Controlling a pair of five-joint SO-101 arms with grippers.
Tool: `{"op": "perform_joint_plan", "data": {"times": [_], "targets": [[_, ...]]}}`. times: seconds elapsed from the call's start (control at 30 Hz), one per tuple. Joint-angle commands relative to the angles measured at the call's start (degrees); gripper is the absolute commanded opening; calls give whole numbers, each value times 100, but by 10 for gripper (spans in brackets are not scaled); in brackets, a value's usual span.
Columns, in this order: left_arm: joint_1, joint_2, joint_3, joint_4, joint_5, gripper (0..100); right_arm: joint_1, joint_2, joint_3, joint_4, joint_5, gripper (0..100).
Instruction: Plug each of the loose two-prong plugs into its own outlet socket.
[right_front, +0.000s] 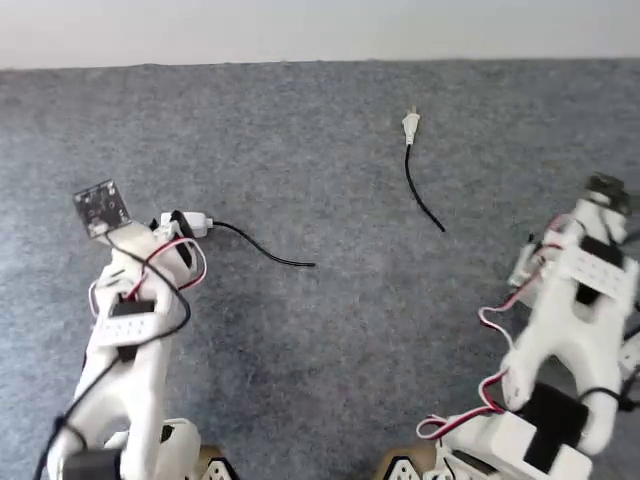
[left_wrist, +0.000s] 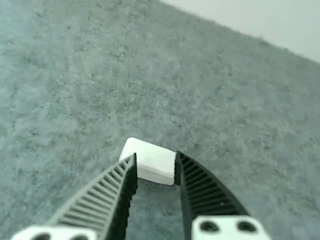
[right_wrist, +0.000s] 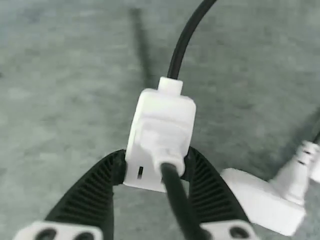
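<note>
In the left wrist view my left gripper (left_wrist: 155, 160) is part open at a small white block (left_wrist: 150, 160) on the grey carpet. My right gripper (right_wrist: 156, 155) is shut on a white connector (right_wrist: 161, 135); one black cable leaves its far end and another runs back toward the camera. A second white plug (right_wrist: 265, 197) lies on the carpet close beside it. In the high view a loose two-prong plug (right_front: 410, 122) with a short black cable lies far back, right of centre. An arm on the left side has a white connector (right_front: 192, 225) with a black cable at its tip.
Grey carpet (right_front: 320, 350) covers the whole table up to a pale wall at the back. The other arm (right_front: 580, 290) stands at the right edge with red and white wires looping from it. The black cable (right_front: 270, 255) trails right from the left connector.
</note>
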Motion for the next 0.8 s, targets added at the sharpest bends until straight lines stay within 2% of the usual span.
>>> {"op": "perform_joint_plan", "data": {"times": [0.0,0.23,0.3,0.47,0.77], "targets": [[-18,484,-602,-9,53,120,523,-259,158,-541,-237,9],[18,800,-743,18,18,123,1068,-259,396,-646,-220,14],[26,879,-804,26,-53,124,1095,-259,404,-585,-220,57],[18,1178,-1288,501,-123,124,1059,-259,404,-365,-220,178],[26,2101,-2237,651,422,205,549,-259,413,-242,-220,188]]}}
